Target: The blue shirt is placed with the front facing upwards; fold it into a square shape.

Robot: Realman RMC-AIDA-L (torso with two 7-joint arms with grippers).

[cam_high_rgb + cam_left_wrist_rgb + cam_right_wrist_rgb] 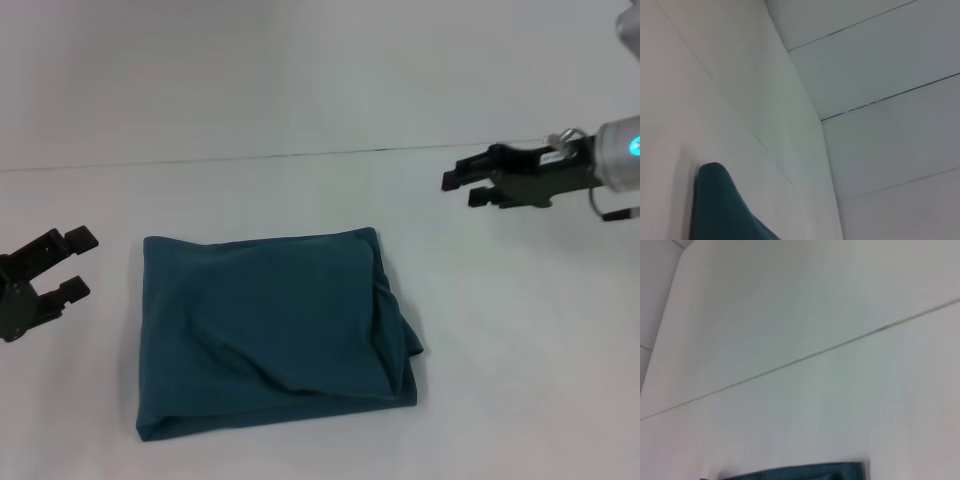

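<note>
- The blue shirt (270, 330), a dark teal-blue cotton garment, lies folded into a rough square on the flat white table (300, 190), near the middle of the head view.
- Its top layer is plain cloth with soft creases; no lettering or collar shows on the upward face.
- The shirt's left edge and far edge run fairly straight, while the right edge is bunched, with a loose fold of cloth sticking out toward the near right corner.
- Along the near edge a lower layer of the same cloth peeks out from under the top layer.
- The left gripper (72, 265), black and two-fingered, hovers to the left of the shirt, apart from it, with its fingers spread wide and nothing between them.
- The right gripper (468, 188), black on a silver wrist with a blue-green light, hangs above the table beyond the shirt's far right corner, well apart from the cloth; its fingers stand parted with a narrow gap and hold nothing.
- The left wrist view catches one rounded corner of the shirt (722, 210) against the white surface.
- The right wrist view shows only a thin strip of the shirt's edge (805, 472) lying on the white table, which a thin dark seam line crosses.
</note>
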